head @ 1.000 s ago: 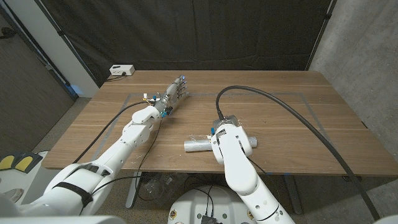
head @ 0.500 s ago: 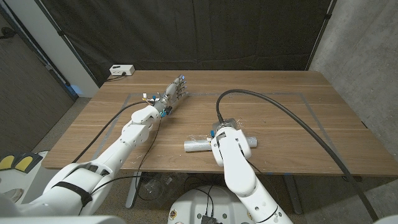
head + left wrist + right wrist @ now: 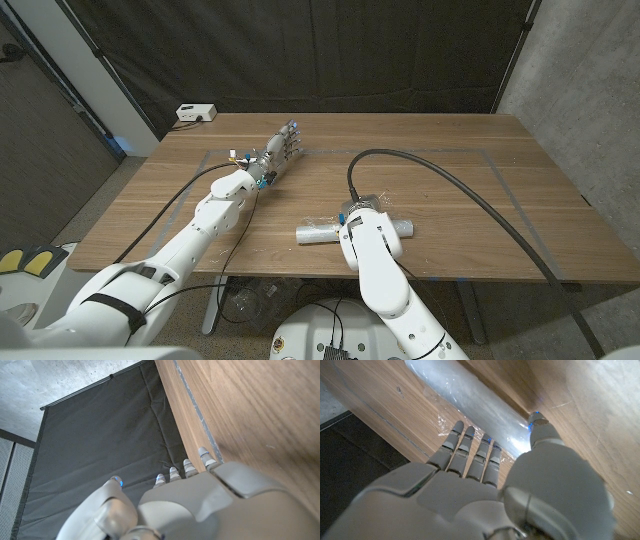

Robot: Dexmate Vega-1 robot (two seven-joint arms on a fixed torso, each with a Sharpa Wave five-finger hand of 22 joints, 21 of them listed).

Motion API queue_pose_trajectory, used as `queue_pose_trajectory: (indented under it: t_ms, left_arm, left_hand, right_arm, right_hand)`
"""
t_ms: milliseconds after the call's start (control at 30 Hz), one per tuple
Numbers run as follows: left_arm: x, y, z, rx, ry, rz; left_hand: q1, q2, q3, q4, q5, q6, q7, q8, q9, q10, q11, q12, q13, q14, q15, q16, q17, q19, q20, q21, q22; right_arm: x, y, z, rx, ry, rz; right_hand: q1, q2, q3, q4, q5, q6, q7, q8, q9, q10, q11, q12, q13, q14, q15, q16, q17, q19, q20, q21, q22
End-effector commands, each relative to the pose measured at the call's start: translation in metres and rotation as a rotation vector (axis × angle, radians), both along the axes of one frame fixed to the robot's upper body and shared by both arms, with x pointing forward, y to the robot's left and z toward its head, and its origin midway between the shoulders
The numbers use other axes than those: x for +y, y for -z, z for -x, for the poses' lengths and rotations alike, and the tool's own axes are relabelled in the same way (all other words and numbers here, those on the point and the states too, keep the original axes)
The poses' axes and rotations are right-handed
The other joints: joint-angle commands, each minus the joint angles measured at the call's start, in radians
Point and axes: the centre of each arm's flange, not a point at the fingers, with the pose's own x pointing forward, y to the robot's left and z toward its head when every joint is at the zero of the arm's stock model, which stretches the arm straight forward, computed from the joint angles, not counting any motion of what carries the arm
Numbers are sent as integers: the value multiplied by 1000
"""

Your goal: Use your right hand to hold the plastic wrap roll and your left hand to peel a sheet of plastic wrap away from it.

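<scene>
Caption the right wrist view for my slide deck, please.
Right hand reaching over the clear cylindrical plastic wrap roll on the wooden table.

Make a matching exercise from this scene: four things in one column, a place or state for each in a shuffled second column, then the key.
Things
1. plastic wrap roll
2. left hand
3. right hand
4. white box

Places or states
A. at the table's far left corner
B. lying on its side near the table's front edge
C. open over the roll, fingers on either side
D. open, out over the far part of the table, away from the roll

Pairs: 1-B, 2-D, 3-C, 4-A
</scene>
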Motion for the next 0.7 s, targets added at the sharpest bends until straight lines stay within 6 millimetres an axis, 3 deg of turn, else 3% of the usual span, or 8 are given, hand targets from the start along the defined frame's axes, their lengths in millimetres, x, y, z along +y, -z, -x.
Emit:
queue_pose_trajectory:
  t_ms: [33, 167, 200, 300, 367, 467, 567, 700]
  left_arm:
    - [1, 1, 4, -1, -6, 3]
    - [2, 1, 5, -1, -11, 3]
    - [2, 1, 5, -1, -12, 4]
    - [3, 1, 6, -1, -15, 3]
    - [3, 0, 6, -1, -17, 3]
    - [4, 0, 6, -1, -17, 5]
    - [4, 0, 6, 0, -16, 4]
    - [3, 1, 6, 0, -17, 5]
  left_hand:
    - [5, 0, -4, -1, 8, -6, -1, -2, 4, -1, 3, -4, 5, -4, -1, -3, 4, -6, 5, -2, 3]
    - [4, 1, -5, -1, 9, -6, -2, -2, 4, -1, 4, -3, 5, -3, -1, -3, 3, -5, 5, -2, 3]
    - [4, 1, -5, -1, 9, -5, -1, -2, 4, -1, 3, -4, 5, -4, -1, -3, 3, -5, 5, -2, 3]
    - [4, 1, -6, -2, 10, -6, -1, -2, 4, 0, 4, -3, 5, -4, 1, -3, 3, -5, 5, -3, 3]
    - [4, 1, -6, -2, 10, -6, -2, -2, 4, -2, 3, -4, 5, -4, -1, -3, 3, -5, 5, -3, 3]
    - [3, 1, -7, -2, 10, -6, -2, -2, 4, -1, 3, -4, 5, -1, -3, -2, 3, -5, 5, -3, 3]
    - [3, 1, -7, -2, 11, -7, -2, -3, 4, -2, 5, -4, 5, -3, -1, -3, 3, -4, 5, -4, 3]
    - [3, 1, -8, -2, 12, -7, -1, -3, 4, -3, 3, -4, 5, -2, 1, -2, 3, -4, 5, -4, 3]
  right_arm:
    - [-1, 7, -4, 6, 4, 9]
    - [0, 9, -8, 9, -1, 16]
    - [1, 9, -8, 14, -2, 13]
    - [1, 8, -10, 12, -5, 13]
    - [1, 7, -10, -2, -7, 13]
    - [1, 7, -11, -16, -9, 11]
    - [1, 9, -14, -15, -17, -4]
    - [-1, 14, -20, -13, -28, -30]
  right_hand:
    - [22, 24, 14, 4, 7, 62, -7, 16, -2, 56, -5, 16, -1, 68, -171, 21, 7, 34, -29, 20, 7]
    - [54, 48, 32, -2, 9, 130, -20, 32, -4, 61, -6, 10, -3, 120, -179, 28, 10, 58, -31, 37, 10]
    - [64, 51, 37, -3, 5, 135, -24, 27, -6, 115, -9, 26, 0, 128, -178, 22, 9, 56, -31, 41, 12]
    - [77, 70, 48, -2, 4, 157, -28, 30, -6, 115, -9, 22, -2, 151, -179, 27, 12, 64, -29, 49, 14]
    - [114, 90, 69, -10, -10, 215, -32, 37, -8, 159, -13, 27, -3, 218, -182, 40, 20, 81, -34, 72, 19]
    - [156, 124, 84, -11, -46, 325, -51, 55, -7, 315, -22, 71, 1, 316, -192, 64, 37, 87, -48, 104, 25]
    - [183, 168, 63, -5, -93, 397, -61, 65, -4, 390, -29, 93, 10, 388, -194, 106, 71, 87, -57, 131, 32]
    - [211, 211, 28, -6, -158, 483, -44, 87, 4, 484, -23, 131, 31, 477, -195, 169, 122, 94, -68, 174, 44]
